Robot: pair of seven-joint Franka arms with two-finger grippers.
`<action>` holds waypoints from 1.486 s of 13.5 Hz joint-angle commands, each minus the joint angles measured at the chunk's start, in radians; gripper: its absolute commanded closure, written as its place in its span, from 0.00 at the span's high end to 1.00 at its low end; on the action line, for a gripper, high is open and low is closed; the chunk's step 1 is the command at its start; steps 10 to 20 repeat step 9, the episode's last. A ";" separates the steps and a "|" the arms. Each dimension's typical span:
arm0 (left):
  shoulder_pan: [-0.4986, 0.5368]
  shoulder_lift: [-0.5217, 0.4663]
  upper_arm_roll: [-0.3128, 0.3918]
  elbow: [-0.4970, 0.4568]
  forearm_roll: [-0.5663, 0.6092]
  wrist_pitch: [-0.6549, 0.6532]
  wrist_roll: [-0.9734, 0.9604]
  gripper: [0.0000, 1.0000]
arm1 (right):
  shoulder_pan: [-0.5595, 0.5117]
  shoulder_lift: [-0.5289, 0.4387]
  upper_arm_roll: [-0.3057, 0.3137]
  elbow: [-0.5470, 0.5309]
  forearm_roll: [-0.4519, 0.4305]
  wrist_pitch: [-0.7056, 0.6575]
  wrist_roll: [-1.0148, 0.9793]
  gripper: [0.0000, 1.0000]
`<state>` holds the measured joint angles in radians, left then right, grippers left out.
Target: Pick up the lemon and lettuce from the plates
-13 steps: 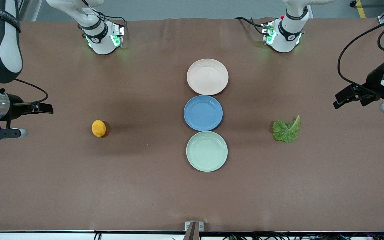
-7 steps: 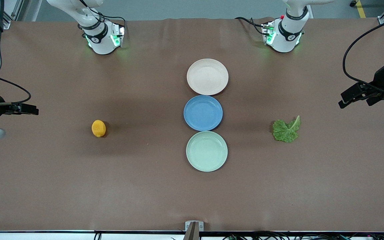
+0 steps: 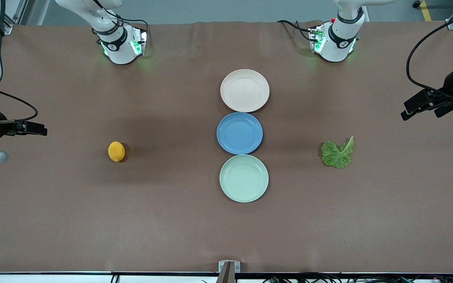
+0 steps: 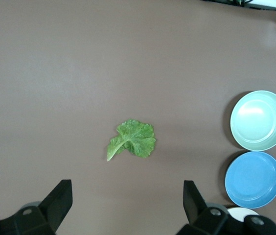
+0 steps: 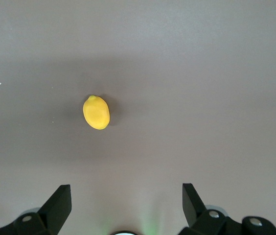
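Observation:
The lemon point(image 3: 116, 151) lies on the bare table toward the right arm's end, on no plate; it also shows in the right wrist view point(image 5: 96, 112). The lettuce point(image 3: 338, 153) lies on the bare table toward the left arm's end and shows in the left wrist view point(image 4: 132, 145). The beige-pink plate point(image 3: 244, 90) and the mint green plate point(image 3: 243, 178) are empty. My right gripper point(image 5: 126, 192) is open and empty, high over the table's end point(image 3: 30, 128). My left gripper point(image 4: 126, 188) is open and empty, high over the other end point(image 3: 421, 105).
A blue plate point(image 3: 239, 133) lies between the two other plates, forming a row down the table's middle. The arm bases point(image 3: 122, 43) point(image 3: 334, 41) stand at the table's edge farthest from the front camera. Brown cloth covers the table.
Both arms have drawn outward toward their ends of the table, the left gripper also toward the bases. Lemon, lettuce and plates have not moved.

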<state>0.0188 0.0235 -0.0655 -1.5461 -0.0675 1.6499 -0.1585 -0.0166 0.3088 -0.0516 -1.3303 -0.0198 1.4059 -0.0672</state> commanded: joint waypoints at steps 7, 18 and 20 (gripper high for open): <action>0.000 -0.004 -0.002 0.006 0.020 -0.029 -0.006 1.00 | 0.004 -0.266 0.001 -0.288 0.035 0.128 0.001 1.00; -0.002 -0.004 -0.002 0.006 0.018 -0.029 -0.006 1.00 | 0.004 -0.296 0.001 -0.302 0.034 0.136 0.000 1.00; -0.002 -0.004 -0.002 0.006 0.018 -0.029 -0.006 1.00 | 0.004 -0.296 0.001 -0.302 0.034 0.136 0.000 1.00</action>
